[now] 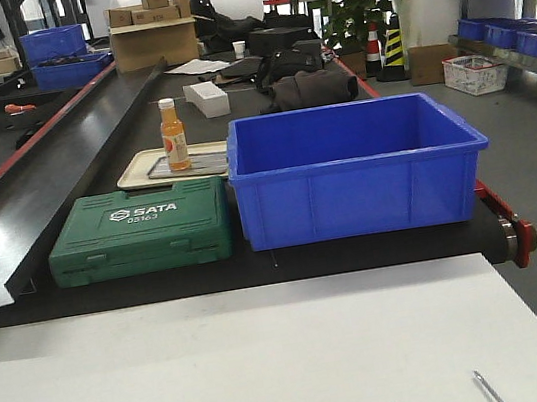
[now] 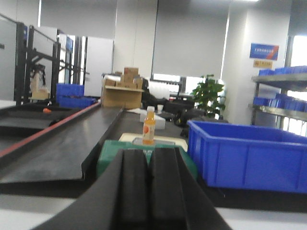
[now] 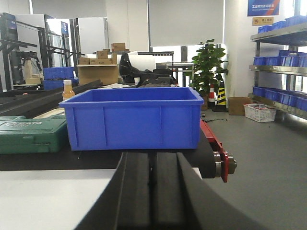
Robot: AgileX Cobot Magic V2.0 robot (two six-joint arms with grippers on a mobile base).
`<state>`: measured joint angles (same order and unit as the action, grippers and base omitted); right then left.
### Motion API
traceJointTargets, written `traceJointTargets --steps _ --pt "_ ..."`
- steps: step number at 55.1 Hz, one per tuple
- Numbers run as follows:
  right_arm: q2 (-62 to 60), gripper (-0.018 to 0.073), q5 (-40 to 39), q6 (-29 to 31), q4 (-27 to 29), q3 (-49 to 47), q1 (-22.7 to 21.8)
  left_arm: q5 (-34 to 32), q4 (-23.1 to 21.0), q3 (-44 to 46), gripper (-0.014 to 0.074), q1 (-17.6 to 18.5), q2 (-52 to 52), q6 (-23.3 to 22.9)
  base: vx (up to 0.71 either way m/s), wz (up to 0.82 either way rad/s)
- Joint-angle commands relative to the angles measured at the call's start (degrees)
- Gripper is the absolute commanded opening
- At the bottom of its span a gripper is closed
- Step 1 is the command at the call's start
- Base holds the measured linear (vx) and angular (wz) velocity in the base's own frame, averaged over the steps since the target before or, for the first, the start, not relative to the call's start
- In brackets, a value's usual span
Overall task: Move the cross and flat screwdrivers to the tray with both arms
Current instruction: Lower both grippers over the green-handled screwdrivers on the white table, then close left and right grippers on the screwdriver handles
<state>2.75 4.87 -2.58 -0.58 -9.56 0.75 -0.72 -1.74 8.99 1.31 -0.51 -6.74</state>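
We judge the transfer not yet begun: the blocky black left claw (image 2: 148, 189) and right claw (image 3: 154, 191) sit pinched closed and empty, and both screwdrivers and a tray partly show.

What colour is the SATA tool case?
The tool case is green, clearest in the front view.

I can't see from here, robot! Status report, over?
Left gripper shut, right gripper shut. Screwdrivers partly in view. Orange bottle standing on the grey tray; green case and blue crate in front.
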Motion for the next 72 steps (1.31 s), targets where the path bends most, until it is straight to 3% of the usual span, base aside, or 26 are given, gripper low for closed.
traceJointTargets --steps 1,13,31,40,47,61,65,72 --pt "5.47 0.0003 1.42 0.25 -0.89 -7.89 -0.32 -1.35 -0.1 6.05 0.0022 -0.14 3.96 -0.58 0.0 0.0" --pt "19.04 0.0094 1.88 0.2 -1.84 -12.36 -0.32 0.18 -0.06 13.71 0.0094 -0.14 18.41 0.23 0.0 0.0" --pt "35.43 0.0426 0.95 -0.2 -1.73 -12.3 -0.32 1.53 -0.06 14.84 0.0332 -0.14 38.06 1.98 0.0 0.0" --pt "40.57 0.046 1.31 -0.41 -1.24 -12.39 -0.32 1.8 -0.11 14.86 0.0376 -0.14 45.22 1.27 0.0 0.0" --pt "44.31 0.046 8.11 -0.49 -0.49 -15.12 -0.32 2.75 -0.11 16.37 0.0395 -0.14 49.84 1.38 0.0 0.0" --pt "54.54 0.0461 26.7 -0.49 -0.15 -25.99 -0.32 20.62 0.44 33.78 0.0441 -2.24 63.48 3.99 0.0 0.0" --pt "56.82 0.0461 28.48 -0.49 -0.21 -27.9 -0.32 25.75 0.44 39.24 0.0442 -3.89 68.78 4.54 0.0 0.0" --pt "59.54 0.0461 27.87 -0.44 -0.21 -29.45 -0.32 32.4 0.38 47.98 0.044 -5.22 78.1 9.62 0.0 0.0"
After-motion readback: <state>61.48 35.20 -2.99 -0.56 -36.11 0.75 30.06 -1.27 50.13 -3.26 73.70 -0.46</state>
